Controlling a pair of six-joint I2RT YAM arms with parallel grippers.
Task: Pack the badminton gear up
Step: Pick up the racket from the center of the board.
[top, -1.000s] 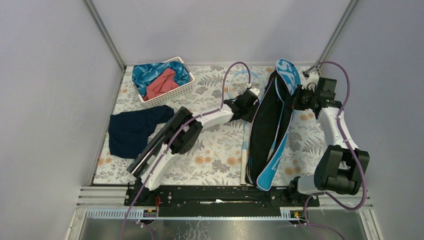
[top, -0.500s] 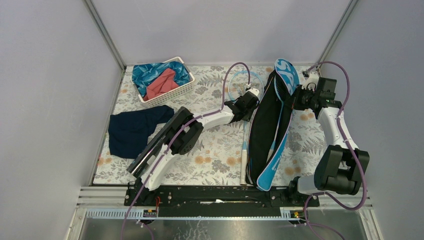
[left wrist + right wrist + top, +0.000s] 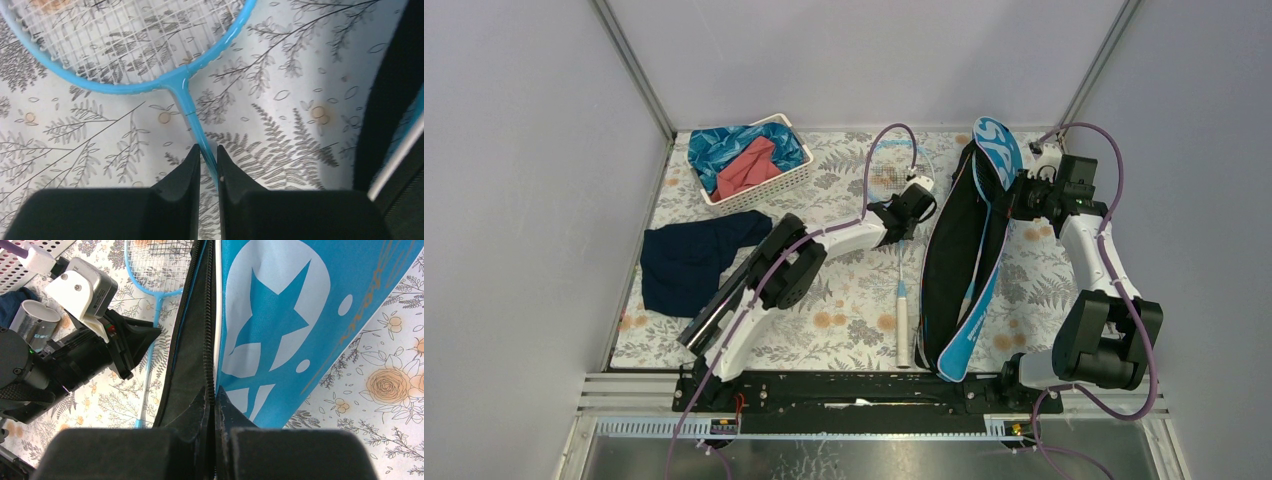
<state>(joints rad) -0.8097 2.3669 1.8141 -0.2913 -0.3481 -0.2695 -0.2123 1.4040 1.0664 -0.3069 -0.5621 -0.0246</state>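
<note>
- Racket (image 3: 902,285) with a light-blue frame lies on the floral counter (image 3: 844,310) at the centre of the overhead view. Its strung head points toward the top of the frame and its white handle toward the bottom edge.
- Left gripper (image 3: 207,156) has its jaws clamped on the racket's blue shaft, a little below the throat where the shaft meets the head.
- Blue "SPORT" bag (image 3: 959,260) lies just right of the racket. It is unzipped with its black inside showing, and runs from the upper right down to the lower centre.
- Right gripper (image 3: 212,399) has its jaws pressed together on the bag's black zipper edge, near the bag's wide upper end.
- Long black tube (image 3: 716,308) lies slantwise at the lower left, alongside the left arm.
- Navy cloth (image 3: 689,262) lies crumpled at the left edge of the counter.
- White basket (image 3: 759,188) holding blue and red cloths sits at the upper left.
</note>
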